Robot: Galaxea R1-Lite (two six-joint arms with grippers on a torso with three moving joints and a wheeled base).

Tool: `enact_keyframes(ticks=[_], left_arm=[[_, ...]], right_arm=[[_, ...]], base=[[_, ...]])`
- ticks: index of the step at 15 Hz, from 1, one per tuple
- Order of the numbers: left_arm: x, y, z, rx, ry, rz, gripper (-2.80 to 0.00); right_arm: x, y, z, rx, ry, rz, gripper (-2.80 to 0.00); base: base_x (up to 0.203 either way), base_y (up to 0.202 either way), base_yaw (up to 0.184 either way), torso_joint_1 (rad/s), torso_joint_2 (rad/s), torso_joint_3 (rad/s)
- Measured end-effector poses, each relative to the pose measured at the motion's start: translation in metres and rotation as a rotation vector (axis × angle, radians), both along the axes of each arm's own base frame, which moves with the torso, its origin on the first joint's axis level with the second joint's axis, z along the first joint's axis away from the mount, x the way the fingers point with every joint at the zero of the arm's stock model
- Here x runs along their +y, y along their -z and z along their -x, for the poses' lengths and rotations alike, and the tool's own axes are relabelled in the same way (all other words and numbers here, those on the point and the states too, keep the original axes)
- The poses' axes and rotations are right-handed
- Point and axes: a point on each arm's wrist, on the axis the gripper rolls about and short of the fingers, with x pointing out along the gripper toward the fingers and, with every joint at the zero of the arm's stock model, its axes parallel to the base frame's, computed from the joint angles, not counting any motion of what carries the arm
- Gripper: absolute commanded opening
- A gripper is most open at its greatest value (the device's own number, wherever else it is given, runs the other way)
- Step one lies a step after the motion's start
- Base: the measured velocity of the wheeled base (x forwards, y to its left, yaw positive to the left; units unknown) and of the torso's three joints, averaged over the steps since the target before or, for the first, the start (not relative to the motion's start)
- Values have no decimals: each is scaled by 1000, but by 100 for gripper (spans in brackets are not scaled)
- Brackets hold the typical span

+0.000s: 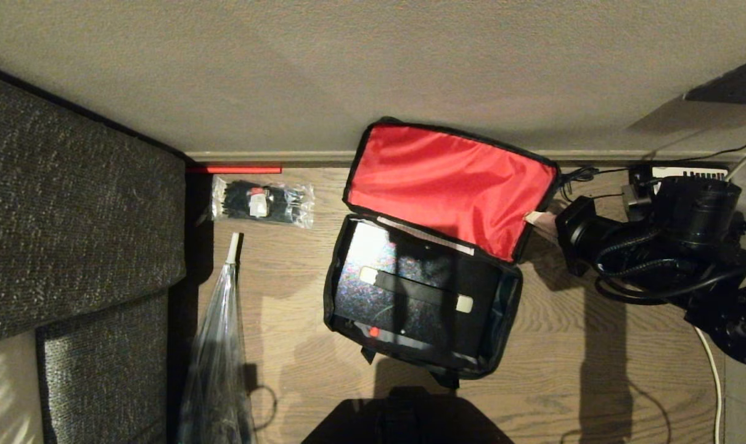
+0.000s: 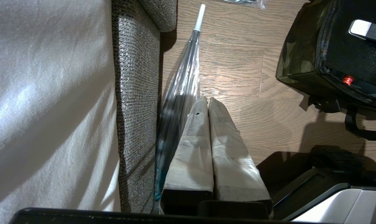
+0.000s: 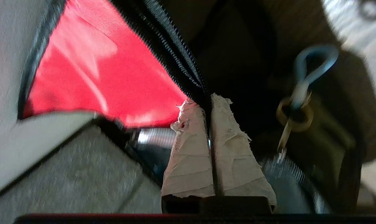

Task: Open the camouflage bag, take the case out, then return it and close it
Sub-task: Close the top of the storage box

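Observation:
The camouflage bag (image 1: 332, 290) lies open on the wooden floor, its red-lined lid (image 1: 447, 179) raised toward the wall. Inside it rests the flat black case (image 1: 373, 290), with a pale-ended strap handle and a small red clasp (image 1: 374, 332). My right gripper (image 1: 536, 217) is at the lid's right edge. In the right wrist view, that right gripper (image 3: 206, 99) is shut on the lid's black zip edge (image 3: 175, 62). My left gripper (image 2: 205, 101) hangs shut and empty over the floor, left of the bag (image 2: 300, 62).
A grey sofa (image 1: 71, 216) fills the left side, with a clear folded umbrella (image 1: 219, 345) lying along it. A clear packet of black items (image 1: 262, 202) lies by the wall. Cables and a power strip (image 1: 687, 171) sit at the right. A metal clip (image 3: 300, 105) hangs off the bag.

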Motion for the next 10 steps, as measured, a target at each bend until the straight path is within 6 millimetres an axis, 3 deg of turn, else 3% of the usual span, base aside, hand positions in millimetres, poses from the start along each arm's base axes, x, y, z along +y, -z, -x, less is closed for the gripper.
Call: enact_keyframes(ticks=[10], left_arm=[[0, 0, 0, 0, 0, 0, -280]], right_arm=[[13, 7, 36, 97, -86, 30, -280]], base=[[0, 0, 0, 0, 0, 0]])
